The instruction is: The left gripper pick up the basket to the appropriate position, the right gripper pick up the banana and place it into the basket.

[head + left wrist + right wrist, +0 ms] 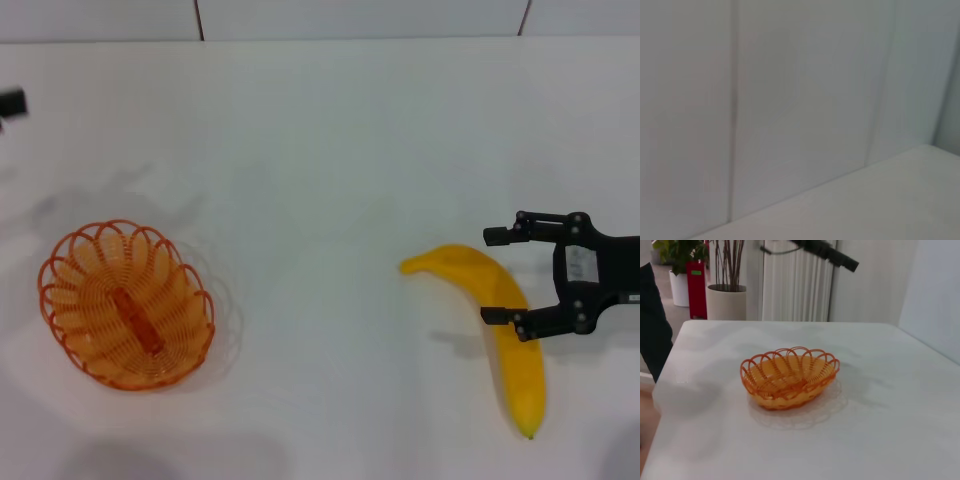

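Observation:
The orange wire basket (125, 305) stands empty on the white table at the left; it also shows in the right wrist view (789, 377). The yellow banana (520, 370) lies at the right, its dark tip toward the front. My right gripper (489, 276) is open, reaching in from the right edge with its two fingers on either side of the banana's upper half. Only a small black part of my left gripper (12, 102) shows at the far left edge, well behind the basket and away from it. The left wrist view shows only wall and table.
The white table (320, 180) ends at a panelled wall at the back. In the right wrist view, a black arm (830, 252) hangs above the table beyond the basket, and potted plants (725, 295) stand off the table's far side.

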`<action>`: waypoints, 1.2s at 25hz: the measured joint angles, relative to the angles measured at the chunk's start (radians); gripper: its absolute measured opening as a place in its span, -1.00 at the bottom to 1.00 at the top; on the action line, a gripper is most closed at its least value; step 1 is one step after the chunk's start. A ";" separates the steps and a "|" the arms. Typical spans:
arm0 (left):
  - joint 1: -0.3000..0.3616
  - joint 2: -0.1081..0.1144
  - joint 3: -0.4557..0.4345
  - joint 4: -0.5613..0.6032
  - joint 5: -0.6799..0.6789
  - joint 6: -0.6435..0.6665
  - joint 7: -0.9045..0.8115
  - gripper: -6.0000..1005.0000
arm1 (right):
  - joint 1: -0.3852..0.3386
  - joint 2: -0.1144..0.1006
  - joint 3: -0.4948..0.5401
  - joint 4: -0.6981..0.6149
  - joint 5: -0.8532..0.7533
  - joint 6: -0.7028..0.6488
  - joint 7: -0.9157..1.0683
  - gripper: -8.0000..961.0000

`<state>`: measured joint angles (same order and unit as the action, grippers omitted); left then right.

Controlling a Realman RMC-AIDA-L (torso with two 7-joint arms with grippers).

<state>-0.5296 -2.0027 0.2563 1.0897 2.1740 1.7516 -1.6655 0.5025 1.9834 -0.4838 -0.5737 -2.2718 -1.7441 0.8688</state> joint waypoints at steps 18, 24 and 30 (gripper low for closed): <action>-0.211 0.091 0.400 0.036 0.473 0.011 -0.196 0.75 | 0.009 -0.005 -0.001 -0.003 0.003 0.000 0.023 0.84; -0.233 -0.006 0.431 0.047 0.644 -0.059 -0.069 0.74 | 0.012 -0.006 -0.001 -0.005 0.003 0.000 0.028 0.84; -0.247 -0.029 0.432 0.012 0.693 -0.129 -0.066 0.74 | 0.023 -0.006 -0.001 -0.003 0.005 0.000 0.028 0.84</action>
<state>-0.7766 -2.0321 0.6887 1.1019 2.8666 1.6229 -1.7315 0.5254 1.9772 -0.4847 -0.5766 -2.2668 -1.7440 0.8969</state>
